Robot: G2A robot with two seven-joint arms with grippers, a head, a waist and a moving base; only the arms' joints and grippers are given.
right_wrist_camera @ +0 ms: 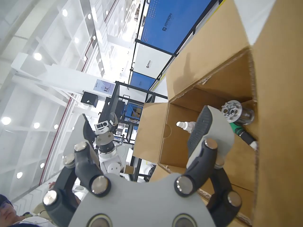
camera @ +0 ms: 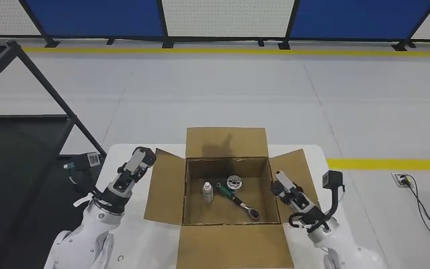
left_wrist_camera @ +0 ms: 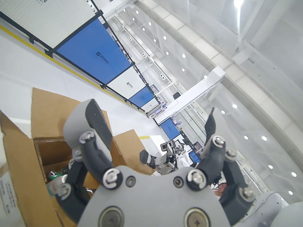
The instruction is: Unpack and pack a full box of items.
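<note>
On the table (camera: 158, 242), open cardboard box (camera: 226, 142) holding small white bottle (camera: 207, 192), ratchet wrench (camera: 239, 201), round metal part (camera: 234, 181). Flanking it, left gripper (left_wrist_camera: 153, 116) and right gripper (right_wrist_camera: 146, 121), jaws wide, empty.

- An industrial hall, set up as a robot test floor.
- Blue and white perforated partition panels (camera: 222, 17) on black feet fence off the work area.
- A yellow line (camera: 201, 50) runs along the pale, glossy floor (camera: 201, 87).
- The ceiling is very high, with round lamps (left_wrist_camera: 183, 55) and long white beams (left_wrist_camera: 189, 93).
- A black metal frame (camera: 50, 89) stands beside the table, and more partitioned bays (left_wrist_camera: 169, 128) lie farther off.
</note>
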